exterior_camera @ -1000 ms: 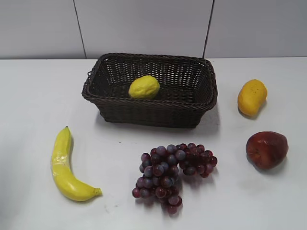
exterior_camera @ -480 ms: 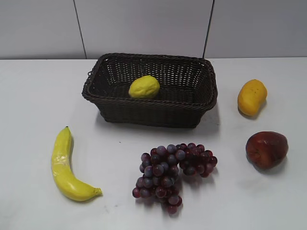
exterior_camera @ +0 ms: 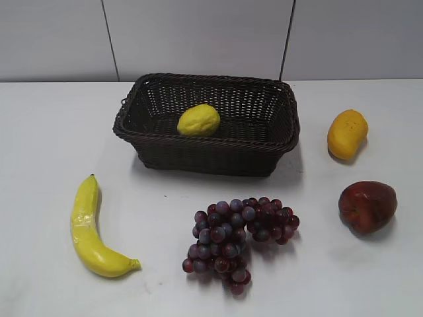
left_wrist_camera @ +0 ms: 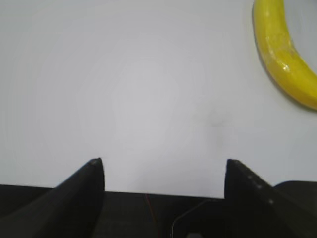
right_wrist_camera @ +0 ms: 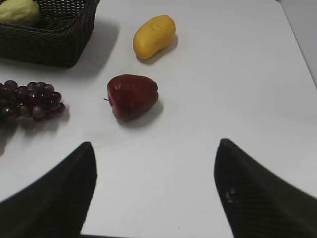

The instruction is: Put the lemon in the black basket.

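Lemon (exterior_camera: 199, 120) sits inside the black basket (exterior_camera: 198, 156), resting on the woven floor a little left of centre, near the front wall, and nothing is touching it. From the right wrist view its pale top (right_wrist_camera: 19, 11) just peeks over the basket rim (right_wrist_camera: 49, 37) at the upper left corner. In front of the basket lies a bunch of dark red grapes (exterior_camera: 238, 240) on the white table (exterior_camera: 53, 132), apart from the wicker. To the left, a banana (exterior_camera: 91, 228) curves along the table, well clear of the basket. Off to the right, an orange-yellow mango (exterior_camera: 347, 133) lies beside the basket's right end, and a dark red apple (exterior_camera: 367, 205) sits nearer the camera, below the mango. Left gripper (left_wrist_camera: 163, 166) hangs over bare table, jaws spread wide and holding nothing, with the banana (left_wrist_camera: 285, 59) up at its right. Right gripper (right_wrist_camera: 154, 148) is spread wide too, empty, with the apple (right_wrist_camera: 132, 95) just ahead of it.
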